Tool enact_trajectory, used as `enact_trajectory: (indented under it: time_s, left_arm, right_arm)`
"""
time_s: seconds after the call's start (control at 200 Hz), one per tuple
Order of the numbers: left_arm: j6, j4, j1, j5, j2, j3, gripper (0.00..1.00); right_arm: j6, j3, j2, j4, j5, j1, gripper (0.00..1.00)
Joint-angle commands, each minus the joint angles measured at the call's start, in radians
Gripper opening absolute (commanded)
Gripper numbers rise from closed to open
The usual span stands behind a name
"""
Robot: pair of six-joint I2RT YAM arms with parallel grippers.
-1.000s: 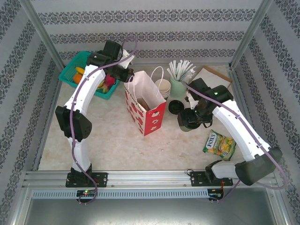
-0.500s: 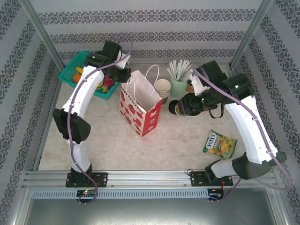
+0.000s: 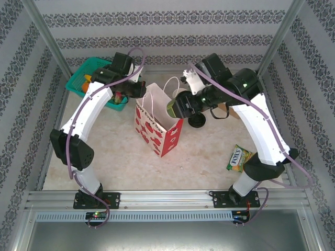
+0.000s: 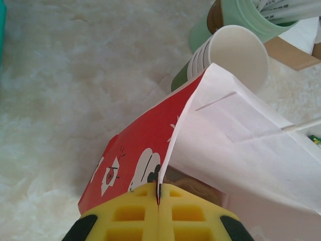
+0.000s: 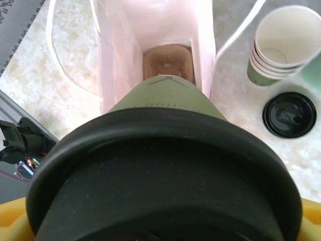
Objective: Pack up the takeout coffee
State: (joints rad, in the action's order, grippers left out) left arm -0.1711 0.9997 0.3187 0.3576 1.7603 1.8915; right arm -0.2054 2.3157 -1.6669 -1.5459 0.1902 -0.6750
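The coffee cup (image 3: 175, 108), dark green with its black lid on, hung in the air over the open mouth of the paper bag (image 3: 163, 132), which stood near the middle of the tabletop, a little toward the far edge. Your right gripper (image 3: 184, 106) clasped the cup's body with its jaws set wide. The cup was tipped well off upright, its base aimed at the opening. Your left gripper (image 4: 158, 203) was pressed together on the far left corner of the bag's rim, pinching the paper so the mouth gaped. At the bottom of the bag sat the brown tray (image 5: 167, 62). To do this well, you needed to bring the cup upright before lowering it. You also had to centre its base over a tray hole and clear the white handles and side walls, since the thin paper looked ready to fold. The left pinch was best released last, once the cup was seated and the right jaws had let go.
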Motion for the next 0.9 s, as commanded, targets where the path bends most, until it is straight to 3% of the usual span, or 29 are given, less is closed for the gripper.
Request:
enact_trajectory:
  time_s: [0.0,0.47,0.629,0.894]
  left_arm:
    - [-0.043,-0.119,0.009,-0.004,-0.061,-0.054,0.03]
    - [-0.118,-0.206,0.010,0.027,-0.094,-0.135,0.07]
    - [-0.133,-0.220,0.010,0.021,-0.091,-0.138,0.06]
    - [-0.089,-0.206,0.009,0.013,-0.094,-0.145,0.05]
  right_arm:
    - [-0.011,0.013,-0.053,0.063,0.002,-0.030,0.74]
    - [-0.091,0.013,-0.210,0.177,-0.014,-0.126,0.74]
    - [-0.104,-0.053,-0.205,0.252,0.061,-0.127,0.74]
    - [-0.107,-0.177,-0.155,0.244,0.040,-0.084,0.74]
